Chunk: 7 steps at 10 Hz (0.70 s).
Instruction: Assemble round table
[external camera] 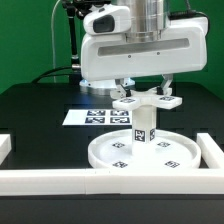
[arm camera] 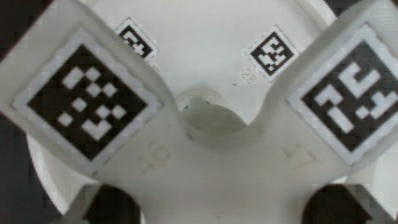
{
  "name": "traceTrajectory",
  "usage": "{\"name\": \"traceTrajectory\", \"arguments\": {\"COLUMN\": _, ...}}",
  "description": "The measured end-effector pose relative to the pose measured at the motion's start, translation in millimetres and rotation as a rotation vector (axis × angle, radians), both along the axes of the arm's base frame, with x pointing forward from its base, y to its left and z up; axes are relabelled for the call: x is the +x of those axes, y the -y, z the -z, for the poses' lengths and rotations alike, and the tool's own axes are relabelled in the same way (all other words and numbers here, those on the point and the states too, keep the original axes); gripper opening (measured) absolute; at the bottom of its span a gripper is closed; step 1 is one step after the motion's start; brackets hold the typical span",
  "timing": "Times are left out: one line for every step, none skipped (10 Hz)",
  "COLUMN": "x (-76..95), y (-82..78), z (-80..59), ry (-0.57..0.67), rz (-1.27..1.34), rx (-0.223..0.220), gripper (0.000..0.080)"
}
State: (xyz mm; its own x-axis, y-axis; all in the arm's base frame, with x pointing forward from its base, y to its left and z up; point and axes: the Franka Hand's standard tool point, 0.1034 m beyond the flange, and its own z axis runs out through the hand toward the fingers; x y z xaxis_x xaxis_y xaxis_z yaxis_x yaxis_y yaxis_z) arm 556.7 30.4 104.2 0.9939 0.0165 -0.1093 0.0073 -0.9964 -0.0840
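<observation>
The round disc (external camera: 165,156) lies flat on the black table near the front rail. The short post (external camera: 143,127) stands upright on its centre hub. The four-armed cross piece (external camera: 146,101) sits level on top of the post. My gripper (external camera: 146,93) comes straight down over it, one finger on each side of the cross piece, shut on it. In the wrist view the cross piece (arm camera: 214,120) fills the picture, with tags on its arms. The dark fingertips (arm camera: 111,205) flank the middle of the cross piece, and my gripper (arm camera: 228,205) holds it there. The post's round top and the disc behind are visible there.
The marker board (external camera: 92,117) lies flat behind the disc, toward the exterior view's left. White border rails run along the front (external camera: 45,180), at the exterior view's right (external camera: 211,150) and at its left (external camera: 4,148). A dark cable hangs behind the arm.
</observation>
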Motion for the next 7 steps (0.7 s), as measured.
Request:
{"name": "traceTrajectory", "arguments": {"x": 0.0, "y": -0.1, "z": 0.0, "ry": -0.001, "rz": 0.015, "rx": -0.002, "gripper": 0.0449}}
{"name": "traceTrajectory", "arguments": {"x": 0.0, "y": -0.1, "z": 0.0, "ry": -0.003, "rz": 0.031, "rx": -0.003, "gripper": 0.0449}}
{"name": "traceTrajectory", "arguments": {"x": 0.1, "y": 1.5, "z": 0.2, "ry": -0.003, "rz": 0.059, "rx": -0.002, "gripper": 0.0449}}
{"name": "traceTrajectory", "arguments": {"x": 1.3, "y": 5.9, "z": 0.1, "ry": 0.002, "rz": 0.136, "rx": -0.003, "gripper": 0.0449}}
{"name": "traceTrajectory", "arguments": {"x": 2.1, "y": 7.6, "z": 0.4, "ry": 0.007, "rz": 0.27, "rx": -0.004, "gripper": 0.0449}}
{"name": "traceTrajectory", "arguments": {"x": 2.1, "y": 8.0, "z": 0.5, "ry": 0.009, "rz": 0.411, "rx": 0.002, "gripper": 0.0449}}
{"name": "traceTrajectory", "arguments": {"x": 3.3, "y": 7.5, "z": 0.7, "ry": 0.008, "rz": 0.561, "rx": 0.013, "gripper": 0.0449}}
